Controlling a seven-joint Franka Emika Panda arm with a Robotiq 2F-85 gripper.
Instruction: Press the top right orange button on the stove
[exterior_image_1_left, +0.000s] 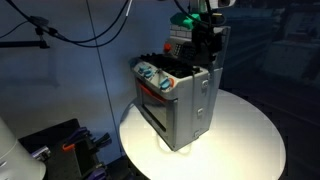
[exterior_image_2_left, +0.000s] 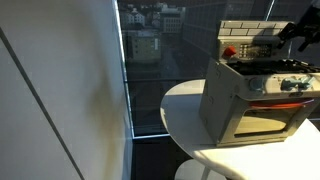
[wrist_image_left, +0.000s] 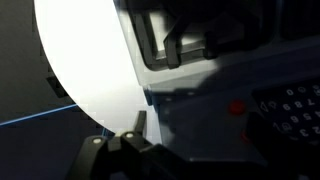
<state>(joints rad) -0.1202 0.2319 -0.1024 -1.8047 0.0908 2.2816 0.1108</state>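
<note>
A grey toy stove (exterior_image_1_left: 190, 105) stands on a round white table (exterior_image_1_left: 250, 140) and shows in both exterior views (exterior_image_2_left: 230, 95). My gripper (exterior_image_1_left: 207, 52) hangs just above the stove's back upper part, and in an exterior view it is at the top right (exterior_image_2_left: 287, 37). In the wrist view the stove top (wrist_image_left: 200, 125) is dark and close. An orange-red button (wrist_image_left: 237, 107) shows on it, between my fingers (wrist_image_left: 148, 138). The fingers look spread apart and hold nothing.
The table edge (exterior_image_2_left: 185, 125) lies close around the stove. A large window (exterior_image_2_left: 150, 50) stands behind it. Black cables (exterior_image_1_left: 90, 25) hang at the back, and dark gear with an orange part (exterior_image_1_left: 68, 145) sits low beside the table.
</note>
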